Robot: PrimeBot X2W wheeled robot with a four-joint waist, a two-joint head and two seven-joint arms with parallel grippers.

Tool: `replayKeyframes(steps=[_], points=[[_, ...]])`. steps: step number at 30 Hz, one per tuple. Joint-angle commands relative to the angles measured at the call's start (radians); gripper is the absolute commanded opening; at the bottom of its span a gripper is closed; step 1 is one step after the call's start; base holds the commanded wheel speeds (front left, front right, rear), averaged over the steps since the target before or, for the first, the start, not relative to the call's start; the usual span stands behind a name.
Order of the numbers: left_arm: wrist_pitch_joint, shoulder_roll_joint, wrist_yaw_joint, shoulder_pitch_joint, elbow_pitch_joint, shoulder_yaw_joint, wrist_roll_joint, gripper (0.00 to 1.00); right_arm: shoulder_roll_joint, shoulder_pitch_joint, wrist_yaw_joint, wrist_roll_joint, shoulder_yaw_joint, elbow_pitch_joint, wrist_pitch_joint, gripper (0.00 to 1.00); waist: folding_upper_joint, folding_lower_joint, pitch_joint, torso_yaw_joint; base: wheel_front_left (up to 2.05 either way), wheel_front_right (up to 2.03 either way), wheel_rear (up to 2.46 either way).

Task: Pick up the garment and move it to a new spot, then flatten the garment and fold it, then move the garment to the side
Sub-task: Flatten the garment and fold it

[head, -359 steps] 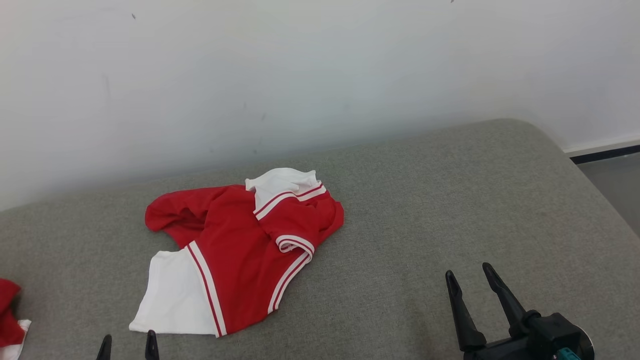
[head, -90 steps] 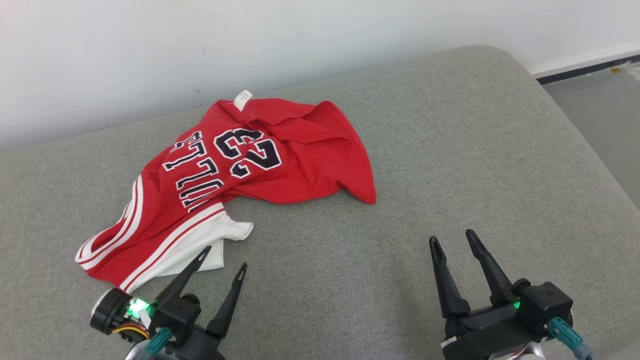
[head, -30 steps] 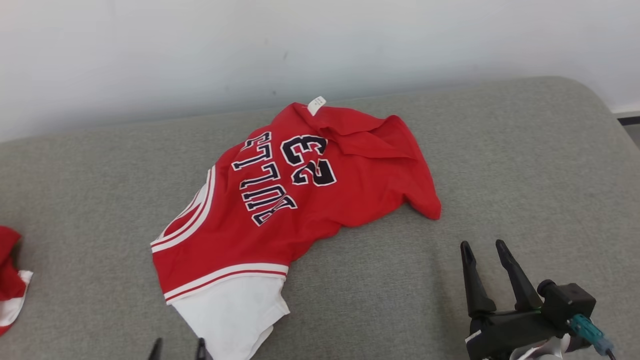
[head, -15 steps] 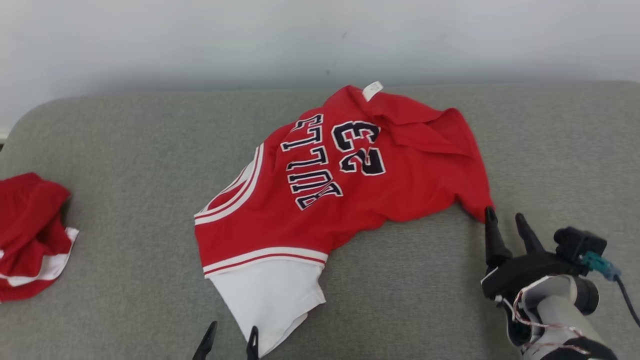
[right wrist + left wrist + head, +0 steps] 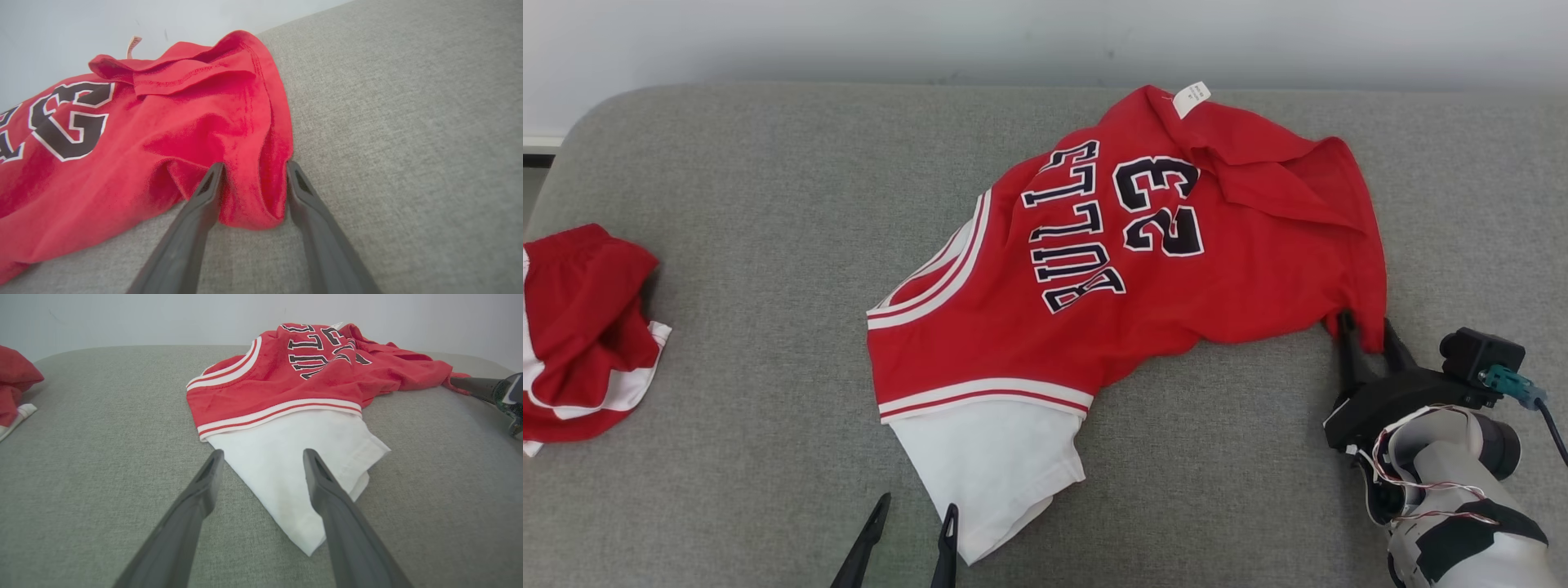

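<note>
Grey cushion (image 5: pixel 727 163) below a pale wall (image 5: pixel 849 33); the garment (image 5: pixel 1143 286) lies rumpled, red corner between the spread right gripper (image 5: pixel 1364 331); left gripper (image 5: pixel 915 514) gapes at its white end.

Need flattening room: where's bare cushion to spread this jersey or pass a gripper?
Widest bare cushion: between jersey and red garment at left. Another patch: between its white panel and the right gripper. Crowded where that gripper straddles the jersey's corner.
</note>
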Motion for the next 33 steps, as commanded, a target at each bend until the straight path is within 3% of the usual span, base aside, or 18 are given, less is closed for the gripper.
replayKeyframes(steps=[1,15,20,25,27,33], points=[[-0.005,0.000,0.000,-0.007,0.005,0.006,0.010,1.00,0.007,0.017,0.000,0.002,0.015,0.023,0.007,0.00,-0.0001,-0.0001,0.008,-0.001,0.00,0.00,0.00],[-0.006,0.011,-0.023,0.035,0.016,0.043,0.048,1.00,-0.112,0.163,0.000,-0.063,-0.050,-0.190,0.004,0.00,-0.0001,-0.0001,-0.034,-0.109,0.00,0.00,0.00],[-0.006,0.021,-0.031,0.037,0.033,0.037,0.058,1.00,-0.157,0.205,0.000,-0.047,-0.083,-0.215,0.004,0.00,-0.0001,-0.0001,-0.056,-0.123,0.00,0.00,0.00],[-0.005,0.025,-0.033,0.045,0.048,0.043,0.043,1.00,-0.169,0.230,0.000,-0.021,-0.037,-0.168,0.004,0.00,-0.0001,-0.0001,-0.076,-0.132,0.00,0.00,0.00],[-0.004,0.022,-0.035,0.049,0.055,0.042,0.032,1.00,-0.163,0.226,0.000,-0.021,-0.038,-0.146,0.004,1.00,-0.0001,-0.0001,-0.086,-0.135,0.00,0.00,0.00],[-0.005,-0.009,-0.025,0.074,0.050,0.078,-0.021,1.00,-0.148,0.257,0.000,-0.113,-0.116,-0.226,0.004,1.00,-0.0001,-0.0001,-0.124,-0.150,0.00,0.00,0.00]])
